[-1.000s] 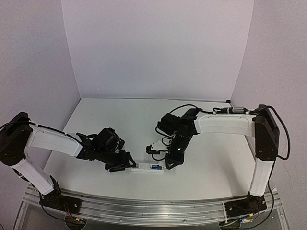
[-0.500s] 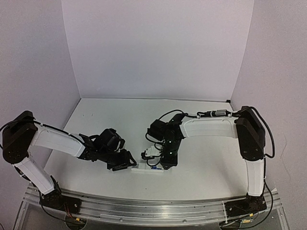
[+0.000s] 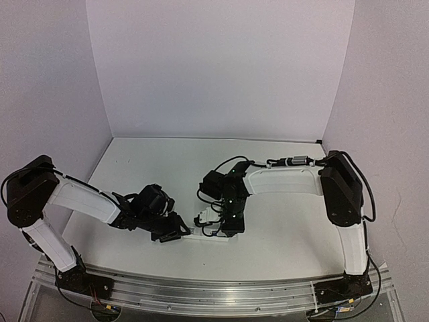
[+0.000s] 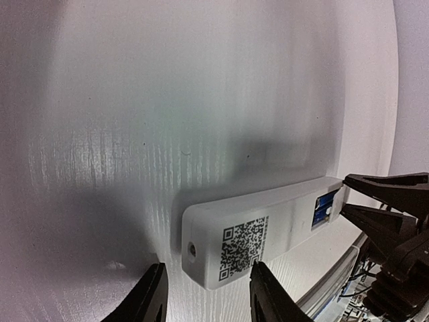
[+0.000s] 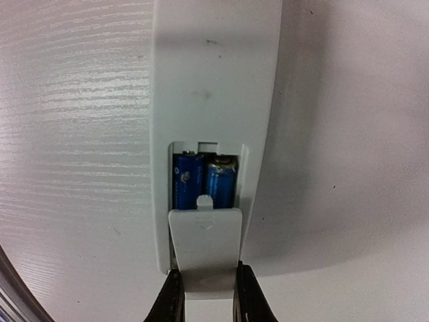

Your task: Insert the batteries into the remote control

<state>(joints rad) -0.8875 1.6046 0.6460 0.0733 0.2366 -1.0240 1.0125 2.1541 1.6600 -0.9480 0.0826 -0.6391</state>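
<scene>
- White table (image 3: 288,181) carries the remote control (image 5: 214,80), which lies back upward.
- Left gripper (image 4: 208,268) straddles the remote's QR-labelled end, its fingers partly apart and a gap showing on one side.
- Right gripper (image 5: 208,278) pinches the battery cover (image 5: 204,245) narrowly at the remote's compartment edge.
- Batteries (image 5: 220,181) sit side by side inside the remote; only the right wrist view shows both.

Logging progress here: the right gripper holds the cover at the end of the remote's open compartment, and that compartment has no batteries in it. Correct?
Not quite. The compartment is not empty: two blue batteries lie side by side in it, as the right wrist view shows. The rest stands: the right gripper holds the cover at the end of the remote's open compartment.
</scene>
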